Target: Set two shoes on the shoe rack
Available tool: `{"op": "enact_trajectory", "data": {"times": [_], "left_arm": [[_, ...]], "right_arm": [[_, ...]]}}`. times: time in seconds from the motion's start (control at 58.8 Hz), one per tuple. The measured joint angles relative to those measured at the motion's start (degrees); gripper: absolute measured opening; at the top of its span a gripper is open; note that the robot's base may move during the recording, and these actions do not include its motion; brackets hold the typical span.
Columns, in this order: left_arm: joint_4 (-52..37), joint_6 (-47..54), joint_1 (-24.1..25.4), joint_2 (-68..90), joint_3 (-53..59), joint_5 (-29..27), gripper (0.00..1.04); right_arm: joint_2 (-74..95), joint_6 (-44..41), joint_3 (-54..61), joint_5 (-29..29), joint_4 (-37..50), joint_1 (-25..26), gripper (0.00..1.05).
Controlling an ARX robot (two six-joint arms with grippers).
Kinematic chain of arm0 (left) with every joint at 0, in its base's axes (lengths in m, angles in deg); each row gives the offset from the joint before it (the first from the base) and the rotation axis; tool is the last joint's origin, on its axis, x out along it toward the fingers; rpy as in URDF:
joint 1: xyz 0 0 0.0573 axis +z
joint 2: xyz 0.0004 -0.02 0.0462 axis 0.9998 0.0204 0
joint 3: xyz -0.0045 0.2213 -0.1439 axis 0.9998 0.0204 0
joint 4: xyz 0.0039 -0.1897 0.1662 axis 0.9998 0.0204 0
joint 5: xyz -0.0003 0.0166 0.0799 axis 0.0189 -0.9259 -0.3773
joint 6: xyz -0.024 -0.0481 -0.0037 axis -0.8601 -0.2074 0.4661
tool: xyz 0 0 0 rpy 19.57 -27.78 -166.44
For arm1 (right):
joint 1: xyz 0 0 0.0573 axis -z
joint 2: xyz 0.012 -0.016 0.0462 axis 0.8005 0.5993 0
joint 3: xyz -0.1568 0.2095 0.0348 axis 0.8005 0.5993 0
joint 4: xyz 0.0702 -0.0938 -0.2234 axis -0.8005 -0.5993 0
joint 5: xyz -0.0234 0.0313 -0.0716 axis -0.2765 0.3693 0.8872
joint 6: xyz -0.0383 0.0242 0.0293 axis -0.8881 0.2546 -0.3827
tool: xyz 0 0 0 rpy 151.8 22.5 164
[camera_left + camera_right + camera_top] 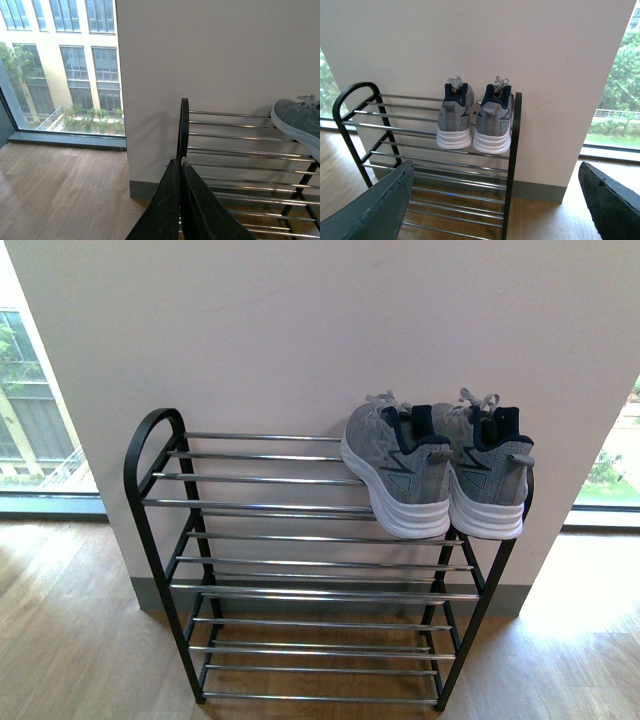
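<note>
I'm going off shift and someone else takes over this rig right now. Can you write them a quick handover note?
Left end effector: shut, holding nothing, near the rack's empty end.
Right end effector: open, empty, facing the rack.
Shoe rack: stands against the wall. The inner sneaker and outer sneaker sit side by side on its top tier at the right end, heels toward the robot.
Done: both shoes are placed.
Left: nothing seems to remain, except perhaps parking the arms.
</note>
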Motion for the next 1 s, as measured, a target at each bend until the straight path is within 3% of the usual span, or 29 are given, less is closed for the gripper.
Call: {"op": "enact_trajectory", "data": {"times": [0.221, 0.357, 0.68, 0.833, 1.003], "left_arm": [[3.0, 0.0, 0.0, -2.9, 0.0, 0.0, 0.01], [12.8, 0.0, 0.0, -11.1, 0.0, 0.0, 0.01], [13.3, 0.0, 0.1, -12.2, 0.0, 0.0, 0.01], [13.3, 0.0, 0.1, -12.2, 0.0, 0.0, 0.24], [13.3, 0.0, 0.1, -12.2, 0.0, 0.0, 0.56]], "right_arm": [[0.0, 0.0, 0.0, 0.0, 0.0, 0.0, 0.95], [0.0, 0.0, 0.0, 0.0, 0.0, 0.0, 0.95], [0.0, 0.0, 0.0, 0.0, 0.0, 0.0, 0.95], [0.0, 0.0, 0.0, 0.0, 0.0, 0.0, 0.95], [0.0, 0.0, 0.0, 0.0, 0.0, 0.0, 0.95]]}}
